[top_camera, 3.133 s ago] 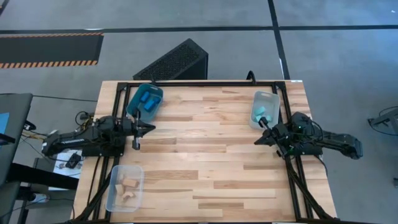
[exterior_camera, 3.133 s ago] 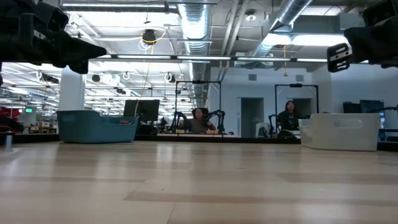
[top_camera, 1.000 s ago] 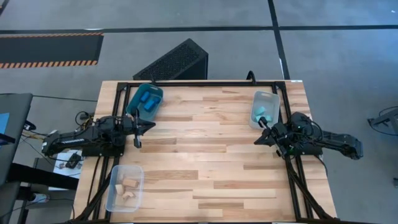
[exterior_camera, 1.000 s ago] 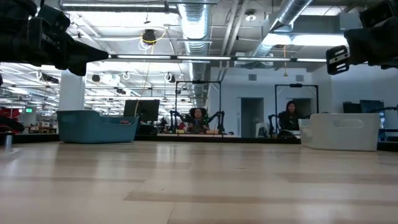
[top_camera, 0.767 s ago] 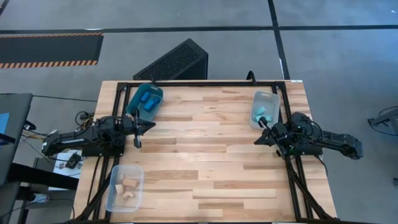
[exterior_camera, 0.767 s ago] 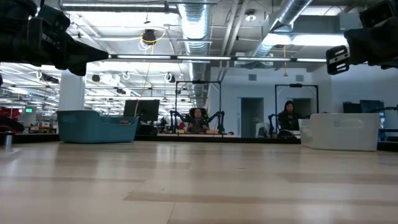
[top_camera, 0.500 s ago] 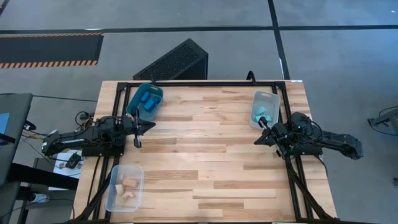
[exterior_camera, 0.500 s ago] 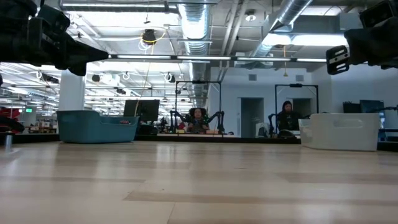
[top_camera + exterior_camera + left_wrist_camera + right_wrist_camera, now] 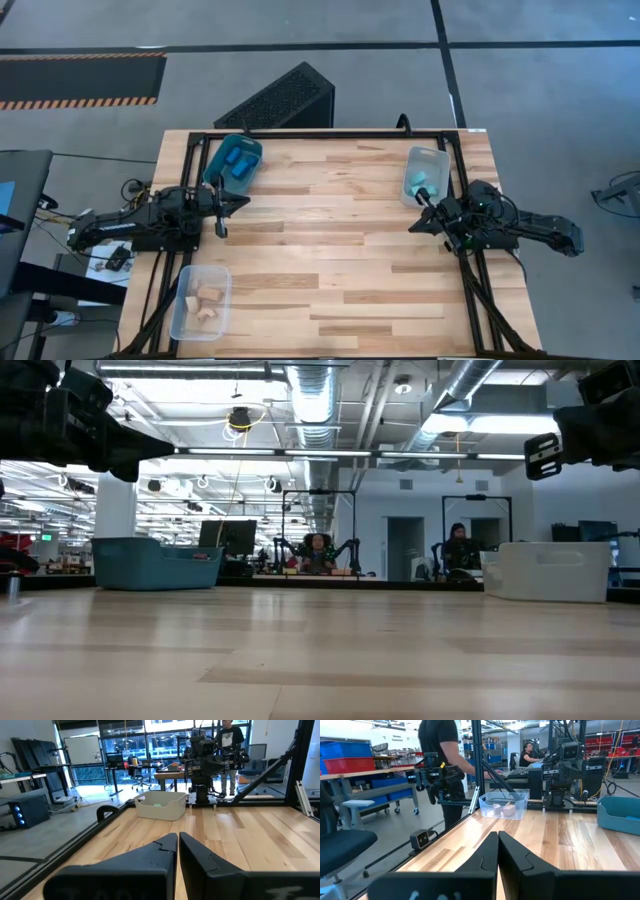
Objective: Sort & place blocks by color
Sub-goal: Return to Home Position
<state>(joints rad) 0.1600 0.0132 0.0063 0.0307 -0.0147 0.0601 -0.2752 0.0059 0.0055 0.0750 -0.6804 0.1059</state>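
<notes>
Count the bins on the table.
3, by the high view: a teal bin upper left, a whitish bin holding cyan blocks upper right, a clear bin holding tan blocks lower left. None seems hidden.

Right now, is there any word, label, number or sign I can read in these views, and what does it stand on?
No text can be read in any view.
White label on the right arm, low view: dark marks, too blurred to read.
Green sign far back, low view: too small to read.
Whiteboard, left wrist view: no legible writing.
</notes>
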